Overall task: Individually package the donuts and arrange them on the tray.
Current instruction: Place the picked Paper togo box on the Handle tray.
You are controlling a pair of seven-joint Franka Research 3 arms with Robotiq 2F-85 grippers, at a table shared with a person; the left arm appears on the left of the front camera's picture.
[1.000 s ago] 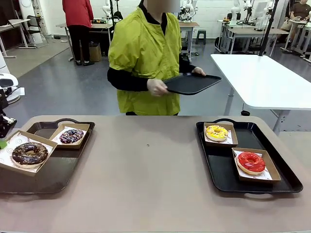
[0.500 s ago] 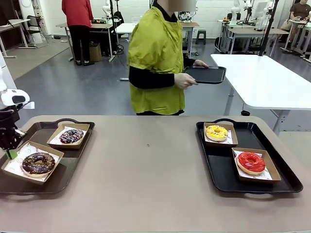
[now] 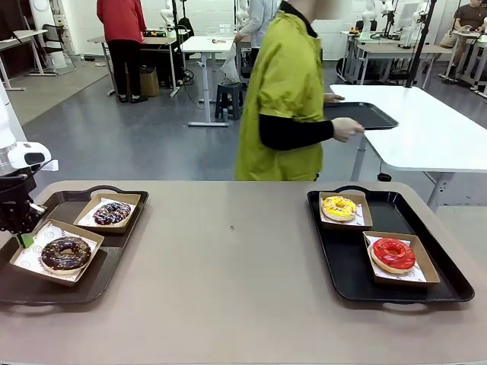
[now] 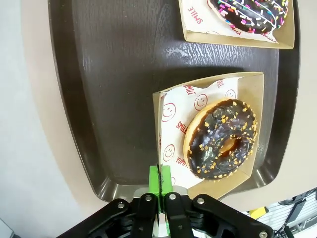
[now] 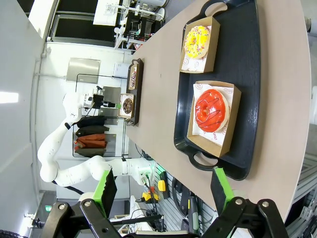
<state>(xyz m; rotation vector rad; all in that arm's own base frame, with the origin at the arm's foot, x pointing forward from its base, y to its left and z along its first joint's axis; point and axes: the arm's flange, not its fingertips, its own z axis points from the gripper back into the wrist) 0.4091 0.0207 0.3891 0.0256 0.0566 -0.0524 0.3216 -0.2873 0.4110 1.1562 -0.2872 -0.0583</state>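
**Donuts boxed, last box being set on the left tray**

Donuts sit one to a box across two black trays on the desk (image 3: pixel 228 289). On the right tray (image 3: pixel 342 274) the yellow-iced donut (image 3: pixel 339 206) and the red-glazed donut (image 3: pixel 393 253) lie in their cardboard boxes, apart from each other. On the left tray (image 3: pixel 91 274) the drizzled donut (image 3: pixel 112 212) occupies the far box, and the chocolate sprinkled donut (image 3: pixel 65 252) rests in the near box (image 4: pixel 247 84), which sits askew with one corner close to the tray's edge.

The left fingers (image 4: pixel 160 179) are pressed together on the rim of that near box, pinching cardboard and paper liner at one corner. The right fingers (image 5: pixel 163 186) stand spread wide with nothing between them, off to the side of the right tray.

Judging from this, the step in hand is settling the near box flat. To do it well, lower until the base lies fully on the tray, keep it clear of the raised lip and of the neighbouring box, then part the fingers and lift straight up so the liner is not dragged along.

A person in a yellow-green top (image 3: pixel 285 99) carries another tray (image 3: pixel 361 114) beyond the desk.
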